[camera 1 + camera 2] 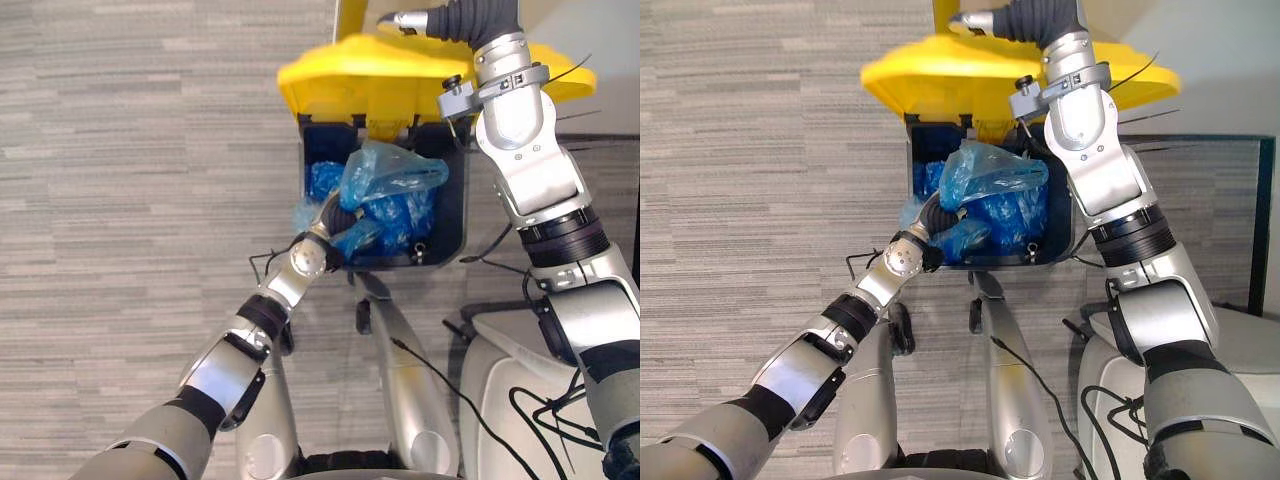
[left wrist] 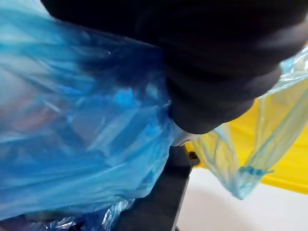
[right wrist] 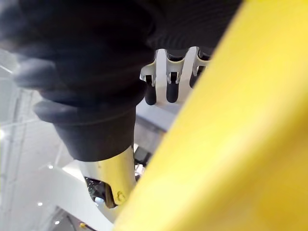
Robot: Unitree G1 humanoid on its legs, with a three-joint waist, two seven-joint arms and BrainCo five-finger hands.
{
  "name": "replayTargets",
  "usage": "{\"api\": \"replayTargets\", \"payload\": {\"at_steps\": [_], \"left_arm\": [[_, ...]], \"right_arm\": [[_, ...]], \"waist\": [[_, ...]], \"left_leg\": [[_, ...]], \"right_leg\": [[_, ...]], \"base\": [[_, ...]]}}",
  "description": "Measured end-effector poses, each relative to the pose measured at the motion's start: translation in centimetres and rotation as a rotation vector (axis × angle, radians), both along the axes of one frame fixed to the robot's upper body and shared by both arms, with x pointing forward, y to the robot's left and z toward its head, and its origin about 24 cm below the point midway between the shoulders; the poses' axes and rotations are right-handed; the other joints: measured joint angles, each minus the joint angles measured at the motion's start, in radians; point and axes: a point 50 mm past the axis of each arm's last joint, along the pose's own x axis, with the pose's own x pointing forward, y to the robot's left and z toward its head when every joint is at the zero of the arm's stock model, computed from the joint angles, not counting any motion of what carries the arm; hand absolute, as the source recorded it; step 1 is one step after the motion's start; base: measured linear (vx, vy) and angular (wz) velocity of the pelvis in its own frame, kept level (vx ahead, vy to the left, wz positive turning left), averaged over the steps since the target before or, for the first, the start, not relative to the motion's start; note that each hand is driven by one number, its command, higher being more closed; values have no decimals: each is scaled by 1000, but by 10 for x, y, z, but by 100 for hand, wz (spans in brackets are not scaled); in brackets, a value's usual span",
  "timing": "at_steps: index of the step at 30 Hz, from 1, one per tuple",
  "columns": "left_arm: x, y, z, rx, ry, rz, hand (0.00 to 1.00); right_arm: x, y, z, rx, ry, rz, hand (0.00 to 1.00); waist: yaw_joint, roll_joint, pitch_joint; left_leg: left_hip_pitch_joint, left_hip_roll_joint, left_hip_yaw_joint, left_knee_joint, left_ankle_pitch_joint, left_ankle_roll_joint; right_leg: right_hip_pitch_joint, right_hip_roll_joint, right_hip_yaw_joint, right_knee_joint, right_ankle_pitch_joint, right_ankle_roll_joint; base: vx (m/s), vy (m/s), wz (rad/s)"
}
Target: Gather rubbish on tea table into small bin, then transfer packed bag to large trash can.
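One large trash can (image 1: 454, 212) is seen from above, its body dark and its yellow lid (image 1: 350, 80) tipped up over the far side. Grey striped carpet (image 1: 120, 200) is spread to the left of the can.

At the can's near left corner, the left hand (image 1: 335, 218) is pressed into a blue bag (image 1: 390, 190). The hand's dark ribbed cover is wrapped in plastic, and it cannot be told whether the bag is grasped or let go.

The bag is lodged in the can's open mouth, with its top bulging above the rim just under the lid. It is made of thin, see-through blue plastic, crumpled and glossy. Paler folds are gathered at the top, and darker, fuller lumps are packed lower inside the can. A pale fringe of the plastic is spilled over the can's left rim, beside the left hand.

At the lid's upper edge, right of the can's middle, the right hand (image 1: 400, 20) is placed on the lid. In the right wrist view its fingers (image 3: 167, 72) are spread open beside the yellow edge.
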Motion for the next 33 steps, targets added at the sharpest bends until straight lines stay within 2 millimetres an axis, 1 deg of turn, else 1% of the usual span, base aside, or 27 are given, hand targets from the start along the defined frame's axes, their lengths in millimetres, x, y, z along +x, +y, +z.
{"api": "replayTargets", "payload": {"at_steps": [1, 3, 4, 6, 9, 14, 16, 18, 19, 21, 22, 23, 24, 25, 26, 27, 28, 30, 31, 32, 33], "left_arm": [[0, -2, 2, -16, -2, 0, 100], [-1, -3, 9, -45, -26, 6, 100], [-1, -2, 15, -66, -48, 15, 0], [-2, -3, 21, -87, -75, 21, 0], [-2, -2, 28, -116, -97, 34, 0], [-1, 1, 32, -138, -113, 58, 0], [-2, 0, 33, -141, -117, 53, 0], [-5, 0, 30, -145, -113, 48, 0], [-5, 0, 28, -144, -109, 49, 0], [-8, 3, 17, -126, -83, 53, 0], [-8, 3, 17, -126, -83, 53, 0], [-13, 7, 6, -111, -67, 53, 0], [-18, 11, -1, -100, -63, 51, 0], [-20, 12, -4, -95, -60, 51, 0], [-23, 20, -11, -80, -52, 55, 0], [-25, 25, -17, -73, -42, 63, 0], [-28, 35, -29, -60, -14, 85, 0], [-39, 61, -56, -43, 64, 138, 0], [-43, 71, -64, -40, 88, 161, 0], [-52, 90, -79, -51, 139, 205, 0], [-58, 99, -86, -59, 162, 231, 0]], "right_arm": [[-3, 3, -5, 5, 1, 23, 0], [-6, 10, -8, 5, -4, 58, 0], [-7, 16, -9, 10, -2, 78, 0], [-8, 23, -12, 13, 3, 103, 0], [-12, 38, -17, 6, 11, 153, 0], [-10, 45, -28, -15, 37, 155, 0], [-6, 46, -35, -20, 69, 151, 0], [2, 42, -50, -24, 131, 130, 0], [3, 42, -53, -28, 144, 126, 0], [6, 37, -63, -33, 178, 111, 0], [6, 37, -63, -33, 178, 111, 0], [9, 28, -74, -36, 211, 82, 0], [11, 19, -83, -37, 241, 58, 0], [12, 15, -88, -31, 258, 47, 0], [14, 8, -98, -20, 291, 27, 0], [14, 4, -103, -15, 308, 15, 0], [15, -6, -114, -8, 339, -16, 0], [15, -37, -140, -10, 417, -115, 0], [14, -46, -148, -4, 441, -144, 0], [10, -66, -163, 7, 491, -198, 0], [8, -75, -170, 16, 514, -224, 0]], "waist": [[3, 0, 0], [7, 0, 0], [8, 0, 0], [8, 0, 0], [8, -1, -1], [8, -1, -1], [8, -1, -1], [14, -1, -2], [16, -1, -3], [20, -1, -3], [20, -1, -3], [21, -2, -5], [24, -4, -12], [28, -5, -14], [33, -7, -18], [35, -9, -22], [33, -10, -28], [36, -10, -30], [37, -11, -30], [37, -11, -30], [37, -11, -30]], "left_leg": [[-1, 0, 0, 8, -4, 1], [-6, 0, -1, 21, -13, 5], [-8, 0, 0, 24, -15, 8], [-7, 3, 8, 27, -21, 12], [9, 14, 50, 35, -28, 11], [40, 14, 88, 34, -34, 20], [62, 13, 94, 29, -34, 20], [107, 11, 98, 13, -33, 20], [121, 10, 98, 9, -33, 20], [167, 8, 101, -18, -27, 11], [167, 8, 101, -18, -27, 11], [208, 2, 105, -54, -11, 16], [230, -8, 105, -78, -1, 9], [242, -8, 105, -88, 5, 7], [257, -9, 101, -104, 18, 8], [264, -12, 97, -113, 26, 1], [288, -23, 82, -130, 38, -1], [344, -44, 52, -174, 65, -6], [361, -46, 47, -183, 70, -8], [392, -60, 32, -200, 76, -8], [413, -62, 26, -205, 77, -8]], "right_leg": [[-9, -5, 0, 25, -14, -10], [-17, -11, -4, 51, -28, -19], [-18, -12, -5, 52, -31, -16], [-18, -12, -3, 53, -32, -15], [-28, -10, 21, 63, -32, -14], [-21, -9, 47, 69, -31, -13], [-6, -9, 52, 69, -31, -13], [34, -9, 52, 65, -31, -13], [45, -10, 52, 63, -32, -13], [88, -20, 48, 54, -33, -12], [88, -20, 48, 54, -33, -12], [129, -39, 35, 46, -38, -11], [146, -52, 29, 45, -44, -14], [158, -56, 24, 42, -46, -13], [180, -60, 14, 36, -49, -11], [192, -63, 9, 35, -51, -11], [213, -74, -5, 36, -61, -6], [271, -96, -32, 39, -79, -9], [291, -102, -40, 40, -86, -1], [329, -111, -53, 45, -97, -5], [350, -114, -59, 49, -105, -8]], "base": [[53, 41, 8], [45, 34, 9], [0, 0, 0], [11, 12, -4], [38, 28, -17], [33, 28, -14], [7, 8, -4], [0, 0, 0], [9, -8, 4], [3, -27, 11], [3, -45, 33], [4, -45, 42], [8, -45, 49], [19, -45, 36], [10, -35, 26], [16, -34, 37], [24, -22, 45], [68, -29, 54], [36, -7, 47], [-5, 13, 35], [-14, 14, 39]]}}
